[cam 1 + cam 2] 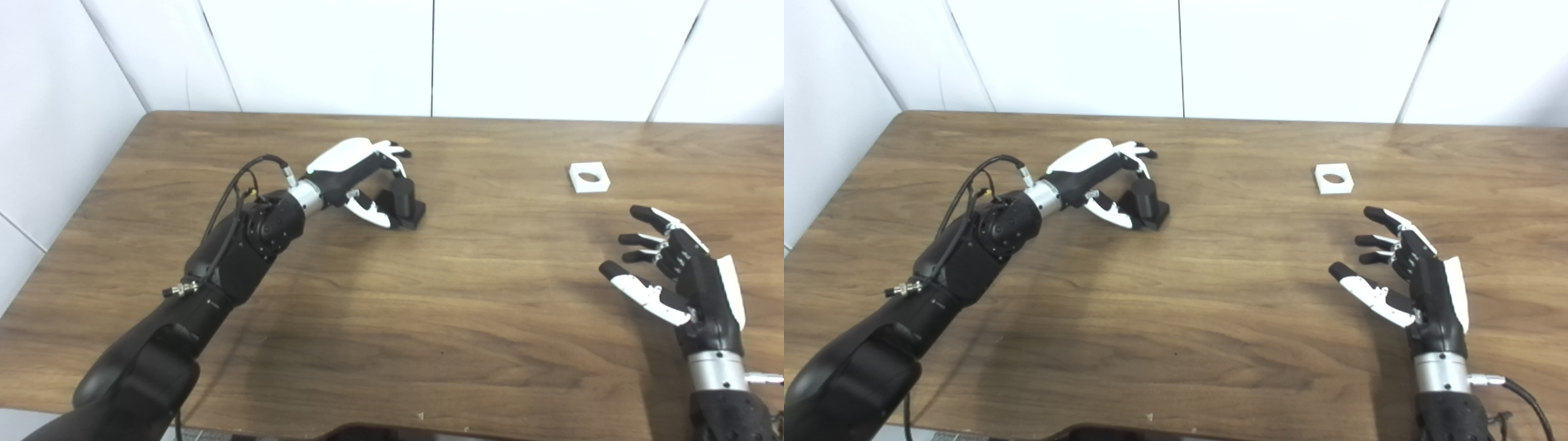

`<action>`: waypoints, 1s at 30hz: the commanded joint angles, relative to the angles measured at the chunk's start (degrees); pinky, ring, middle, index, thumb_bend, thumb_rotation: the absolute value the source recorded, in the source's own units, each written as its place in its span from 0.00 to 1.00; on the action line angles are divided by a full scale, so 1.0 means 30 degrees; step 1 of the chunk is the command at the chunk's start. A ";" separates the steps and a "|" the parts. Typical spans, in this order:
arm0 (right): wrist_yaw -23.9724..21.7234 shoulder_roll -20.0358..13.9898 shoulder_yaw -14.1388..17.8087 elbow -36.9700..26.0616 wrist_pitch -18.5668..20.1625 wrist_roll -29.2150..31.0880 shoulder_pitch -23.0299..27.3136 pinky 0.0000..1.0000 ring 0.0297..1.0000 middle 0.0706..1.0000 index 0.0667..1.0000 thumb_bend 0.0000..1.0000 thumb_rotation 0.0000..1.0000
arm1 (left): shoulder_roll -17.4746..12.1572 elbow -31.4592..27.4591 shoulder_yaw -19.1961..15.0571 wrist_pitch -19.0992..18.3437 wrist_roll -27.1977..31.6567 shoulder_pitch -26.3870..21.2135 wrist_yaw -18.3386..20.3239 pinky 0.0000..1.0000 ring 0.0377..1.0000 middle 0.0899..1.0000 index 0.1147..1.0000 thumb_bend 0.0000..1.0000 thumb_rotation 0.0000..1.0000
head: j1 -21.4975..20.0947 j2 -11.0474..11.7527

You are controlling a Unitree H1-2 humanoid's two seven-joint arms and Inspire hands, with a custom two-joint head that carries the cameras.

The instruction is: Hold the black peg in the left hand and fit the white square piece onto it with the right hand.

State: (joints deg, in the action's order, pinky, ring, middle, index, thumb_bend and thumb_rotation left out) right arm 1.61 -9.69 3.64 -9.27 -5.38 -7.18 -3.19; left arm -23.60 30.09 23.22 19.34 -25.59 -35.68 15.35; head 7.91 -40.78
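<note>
Early stage: left hand (358, 177) cupped around black peg (401, 202), fingers closed on it. Right hand (680, 269) empty, spread, short of white square piece (589, 177). Gripping, lifting, fitting white piece all left.

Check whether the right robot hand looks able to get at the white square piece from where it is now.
Probably yes. The right robot hand is open and holds nothing, and the white square piece lies flat on the table just beyond its fingertips, with bare wood between them. The left robot hand is far off at the black peg.

Wood-grain table (429, 343) (slight sheen), matt black peg (404, 202), white plastic-looking piece (588, 177)
</note>
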 commanded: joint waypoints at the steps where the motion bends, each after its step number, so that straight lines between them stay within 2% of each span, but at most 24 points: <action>1: 0.0035 0.0101 0.0072 -0.0418 -0.0267 0.0099 -0.0057 0.56 0.67 0.81 0.75 0.63 0.28 | -0.0241 -0.0173 0.0279 0.0380 0.0245 -0.0284 0.1248 0.93 0.98 0.92 0.43 0.52 0.08 | 0.0021 -0.0018; 5: 0.0000 0.0145 0.0052 -0.0481 -0.0197 0.0170 -0.0077 0.58 0.68 0.82 0.76 0.62 0.25 | -0.0182 -0.0689 0.0280 0.0540 0.0806 -0.0144 0.2001 0.93 0.98 0.92 0.43 0.52 0.08 | -0.0034 -0.0074; 18: 0.0127 0.0180 0.0066 -0.0287 -0.0352 0.0004 0.0104 0.57 0.67 0.81 0.75 0.63 0.26 | 0.0077 -0.3027 0.0783 0.0908 0.1871 0.0666 0.4423 0.91 0.99 0.93 0.43 0.52 0.08 | -0.0244 -0.0182; 24: 0.0116 0.0118 0.0125 -0.0375 -0.0403 0.0054 0.0101 0.56 0.67 0.81 0.75 0.63 0.24 | 0.0423 -0.3539 0.1292 0.1487 0.1768 0.1111 0.4690 0.89 0.98 0.92 0.43 0.52 0.08 | -0.0460 -0.0235; 30: 0.0200 0.0062 0.0235 -0.0561 -0.0227 -0.0045 0.0171 0.54 0.66 0.80 0.74 0.63 0.25 | 0.0691 -0.4467 0.1780 0.1573 0.1573 0.1911 0.4808 0.94 0.98 0.92 0.43 0.52 0.08 | -0.0596 -0.0279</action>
State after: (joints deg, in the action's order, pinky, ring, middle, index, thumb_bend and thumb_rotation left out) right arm 1.86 -9.43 3.85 -9.59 -5.27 -7.18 -3.41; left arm -21.11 17.55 27.69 23.94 -19.20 -30.43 28.06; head 6.07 -41.57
